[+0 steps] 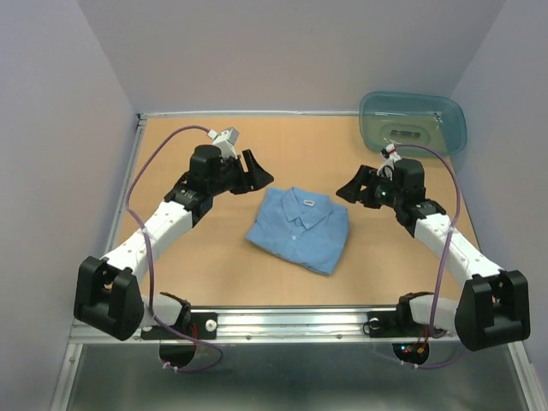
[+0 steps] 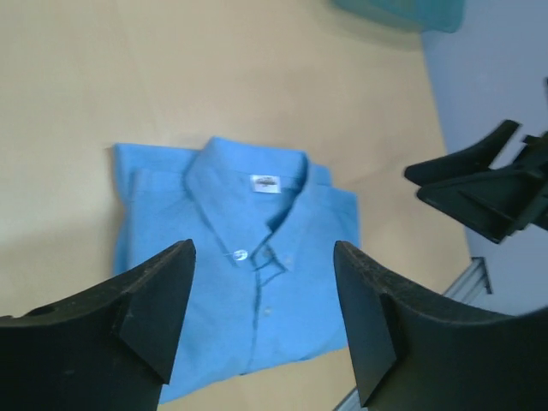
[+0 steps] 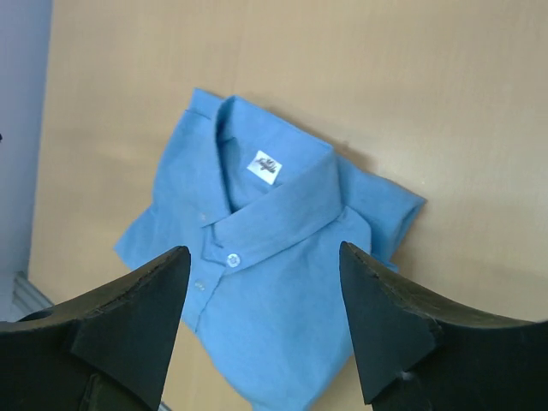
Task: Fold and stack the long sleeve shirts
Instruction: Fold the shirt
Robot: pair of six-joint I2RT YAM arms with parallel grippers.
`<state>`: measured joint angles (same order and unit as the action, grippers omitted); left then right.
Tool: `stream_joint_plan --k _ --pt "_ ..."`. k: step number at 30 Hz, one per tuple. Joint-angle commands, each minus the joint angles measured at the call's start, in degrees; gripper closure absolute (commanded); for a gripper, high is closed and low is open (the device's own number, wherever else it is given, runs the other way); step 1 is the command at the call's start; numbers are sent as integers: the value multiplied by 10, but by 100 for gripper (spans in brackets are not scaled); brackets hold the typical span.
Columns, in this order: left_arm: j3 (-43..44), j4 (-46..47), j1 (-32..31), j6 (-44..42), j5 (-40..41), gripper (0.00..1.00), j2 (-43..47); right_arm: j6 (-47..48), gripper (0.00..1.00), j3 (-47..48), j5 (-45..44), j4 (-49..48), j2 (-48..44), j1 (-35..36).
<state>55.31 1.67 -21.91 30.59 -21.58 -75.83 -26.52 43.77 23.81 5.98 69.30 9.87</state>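
**A:** Where does the shirt (image 1: 299, 229) lie?

**B:** Flat on the table (image 1: 214, 265), between the two grippers. From the left gripper (image 1: 261, 175) it sits just off to the right and a little nearer the arm bases. From the right gripper (image 1: 349, 188) it sits just to the left. Neither one touches it.

**A:** How is the left gripper set?

**B:** Its fingers (image 2: 154, 300) are spread wide with nothing between them. In its wrist view the shirt lies below and ahead of the tips and shows through the gap.

**A:** And the right one?

**B:** Much the same. Its fingers (image 3: 385, 317) are well apart and hold nothing, and the shirt lies below them, with the collar (image 3: 274, 205) showing just past the tips.

**A:** What shape is the shirt in?

**B:** It is folded into a compact rectangle, front up, light blue and plain. The collar is on top with a small white label (image 3: 265, 166) inside it, and a white button (image 3: 233, 259) sits just under the collar's opening. The whole thing is turned slightly askew to the table's edges.

**A:** Is anything else near the hands?

**B:** A translucent teal tub (image 1: 413, 122) stands at the far right corner, beyond the right gripper and well apart from the shirt. In the left wrist view the right gripper shows off to the right of the left one's fingers, across the shirt from them.
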Motion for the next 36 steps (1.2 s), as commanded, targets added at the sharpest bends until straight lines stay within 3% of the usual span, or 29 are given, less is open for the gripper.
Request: stream_joint_plan --k 1,6,9,12,16,24,29,31,33,36 --pt "-54 20 -56 60 -11 29 6 -47 25 -21 84 -27 -9 5" --pt "-91 112 -95 96 -22 41 -41 -106 27 -78 137 -179 32 5" --pt "-156 179 -81 130 -5 49 -49 -144 29 -125 142 -278 64 5" --pt "-235 230 -32 155 0 51 -57 -162 32 -141 136 -329 116 4" --pt "-317 264 23 173 -10 51 -72 -152 33 -147 114 -347 166 3" --pt "-361 242 50 185 3 51 -27 -132 33 -129 116 -352 225 -34" --pt "-339 190 56 157 15 46 41 -101 33 -77 149 -303 192 -45" --pt "-295 156 50 129 19 39 73 -89 32 -35 153 -233 168 -44" --pt "-239 125 34 98 32 31 82 -95 32 -31 172 -225 142 -44" --pt "-182 114 6 81 30 26 61 -121 32 -37 194 -222 123 -32"
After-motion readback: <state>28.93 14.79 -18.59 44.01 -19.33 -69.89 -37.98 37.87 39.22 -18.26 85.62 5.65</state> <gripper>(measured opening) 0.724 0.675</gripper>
